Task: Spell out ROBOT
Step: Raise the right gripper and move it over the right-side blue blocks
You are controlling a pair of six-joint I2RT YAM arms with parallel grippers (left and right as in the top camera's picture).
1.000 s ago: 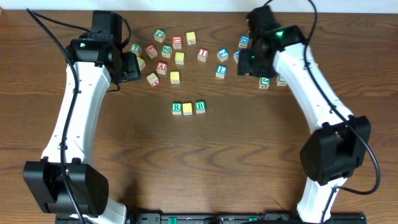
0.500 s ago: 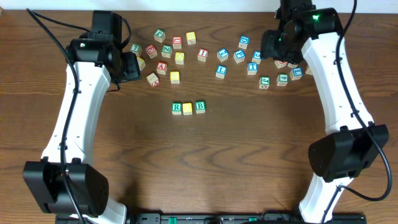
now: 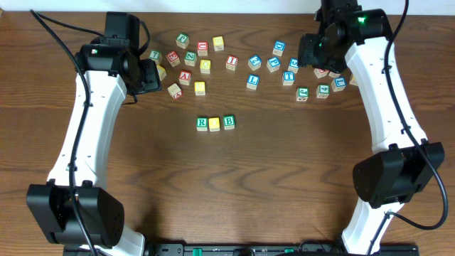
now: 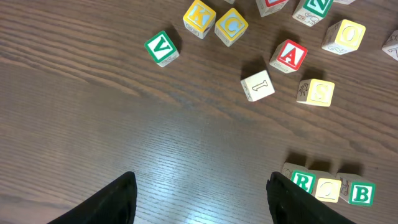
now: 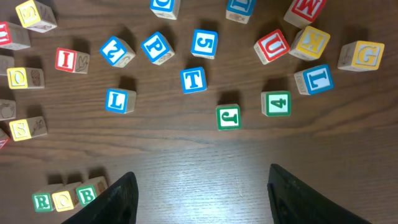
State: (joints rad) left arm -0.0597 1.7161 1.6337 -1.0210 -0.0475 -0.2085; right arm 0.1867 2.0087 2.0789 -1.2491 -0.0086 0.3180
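judging by the wrist views, the left gripper (image 4: 202,204) is held with its fingers wide apart and nothing between them, and the same is seen of the right gripper (image 5: 205,199); only the dark fingertips are shown, cut off by the lower edge. from overhead, both sets of fingertips are hidden under the wrist housings, and several cubes at the far right are partly covered by the right arm.

a short row is laid near the middle of the table (image 3: 234,185): the r cube (image 3: 202,124), a yellow cube (image 3: 215,123) whose letter is too faint to be read, and the b cube (image 3: 229,121), set side by side with a small gap before the b cube. in the right wrist view this row is pressed into the lower left corner, just beside one finger. the t cube (image 5: 194,79) is found among the blue-lettered scatter below the right wrist, apart from its neighbours. a yellow o cube (image 4: 345,34) is seen near the red a cube (image 4: 289,55), and cubes along the top edge there are cut off.

bare wood is left to the right of the b cube and across the near half of the table.
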